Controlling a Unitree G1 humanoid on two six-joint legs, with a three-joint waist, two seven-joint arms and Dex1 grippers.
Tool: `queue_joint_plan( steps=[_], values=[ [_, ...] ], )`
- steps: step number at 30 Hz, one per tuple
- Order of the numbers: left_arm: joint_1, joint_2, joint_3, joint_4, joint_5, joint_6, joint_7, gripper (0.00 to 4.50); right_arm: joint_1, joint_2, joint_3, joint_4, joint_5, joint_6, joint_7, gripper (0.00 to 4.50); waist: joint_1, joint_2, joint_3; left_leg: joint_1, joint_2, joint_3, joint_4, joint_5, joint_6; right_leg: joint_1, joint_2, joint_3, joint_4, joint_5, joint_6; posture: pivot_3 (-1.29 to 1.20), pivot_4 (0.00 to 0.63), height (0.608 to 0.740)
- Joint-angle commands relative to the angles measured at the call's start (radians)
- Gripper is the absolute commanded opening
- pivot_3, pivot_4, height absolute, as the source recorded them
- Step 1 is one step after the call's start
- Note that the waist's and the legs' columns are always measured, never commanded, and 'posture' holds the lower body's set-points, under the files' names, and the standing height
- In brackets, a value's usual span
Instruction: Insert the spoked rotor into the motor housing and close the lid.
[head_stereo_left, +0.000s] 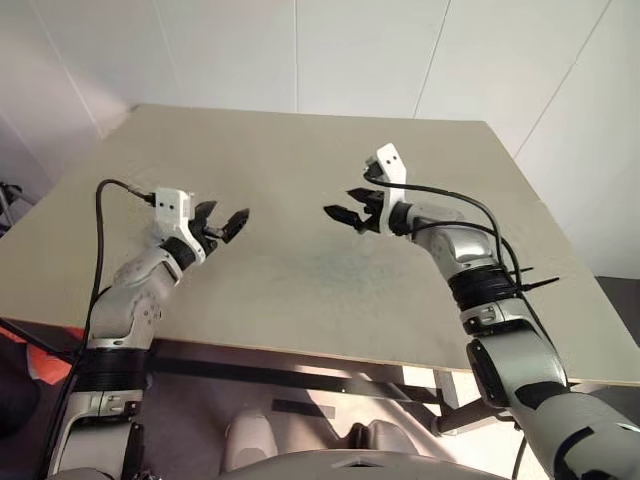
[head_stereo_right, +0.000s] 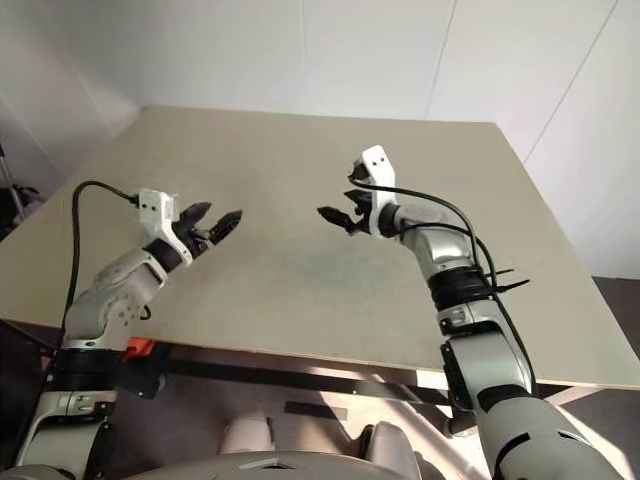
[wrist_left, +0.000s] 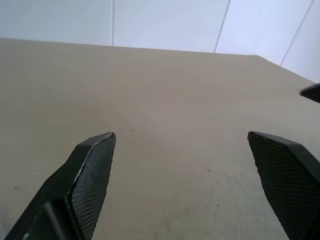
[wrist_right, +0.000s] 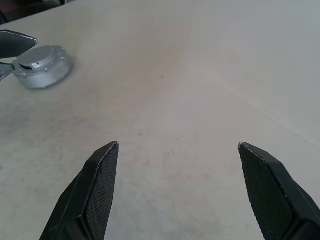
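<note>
My left gripper (head_stereo_left: 228, 215) hovers open over the left part of the beige table (head_stereo_left: 300, 150), with nothing between its fingers (wrist_left: 95, 165). My right gripper (head_stereo_left: 340, 203) hovers open over the middle, facing the left one across a gap, and is also empty. In the right wrist view a round silver metal casing with rim screws, which I take for the motor housing (wrist_right: 42, 66), lies flat on the table beside the left gripper's fingertips (wrist_right: 17, 42). Its top looks covered. The spoked rotor is out of view.
The table's front edge (head_stereo_left: 300, 350) runs just below both forearms. White walls stand behind its far edge. A black cable (head_stereo_left: 100, 230) loops off the left wrist and another (head_stereo_left: 470, 210) arcs over the right forearm.
</note>
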Motion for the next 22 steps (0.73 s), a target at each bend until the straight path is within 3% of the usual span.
queue_joint_plan(
  steps=[1,8,22],
  values=[
    [-0.001,0.019,-0.022,-0.033,0.049,-0.027,-0.042,4.48,0.008,-0.051,0.010,-0.008,-0.036,-0.045,0.086,4.32,-0.007,0.000,0.000,0.000,0.000,0.000,0.000,0.000,0.000,0.000,0.000,0.000,0.000,0.000,0.000,0.00,0.000,0.740],
    [-0.005,-0.008,-0.038,-0.028,0.108,-0.054,-0.055,4.48,0.071,-0.090,0.030,-0.050,-0.093,-0.062,0.145,4.32,-0.013,0.000,0.000,-0.001,0.000,0.000,0.001,0.000,0.006,0.000,0.000,0.000,0.000,0.000,-0.001,0.00,0.000,0.740],
    [-0.010,-0.064,-0.037,-0.030,0.157,-0.054,-0.028,4.48,0.059,-0.019,-0.039,-0.005,-0.122,-0.229,0.002,4.32,-0.013,0.000,0.000,-0.001,0.000,0.001,0.003,0.000,0.009,0.000,0.000,0.000,0.000,0.001,-0.001,0.00,0.000,0.740]
  ],
)
